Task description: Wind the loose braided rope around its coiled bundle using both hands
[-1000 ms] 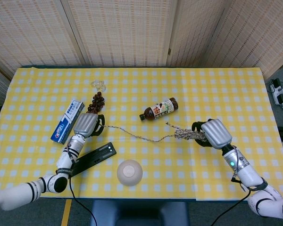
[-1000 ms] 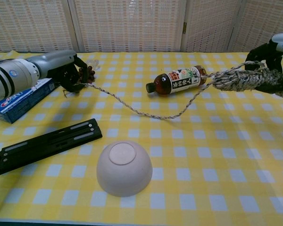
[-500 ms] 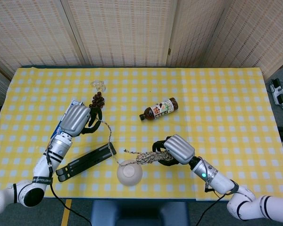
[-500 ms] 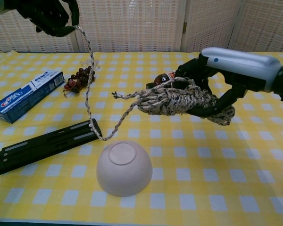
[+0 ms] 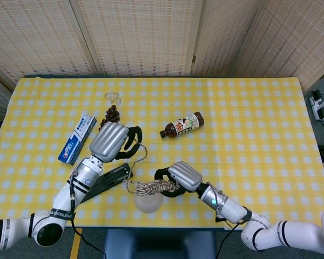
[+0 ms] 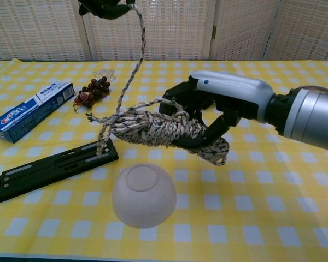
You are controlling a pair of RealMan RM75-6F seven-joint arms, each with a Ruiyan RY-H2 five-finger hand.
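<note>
Rope bundle (image 6: 164, 130) airborne, just above bowl (image 6: 144, 195)

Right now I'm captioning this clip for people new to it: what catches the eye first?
The right hand holds the coiled bundle up in the air, above the upturned bowl at the table's near edge. From it the loose rope rises to the left hand, raised high over the black bar.

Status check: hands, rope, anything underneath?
Right hand grips rope bundle, held above the table. Left hand holds the loose end high. Upturned bowl directly below bundle; black bar close by.
</note>
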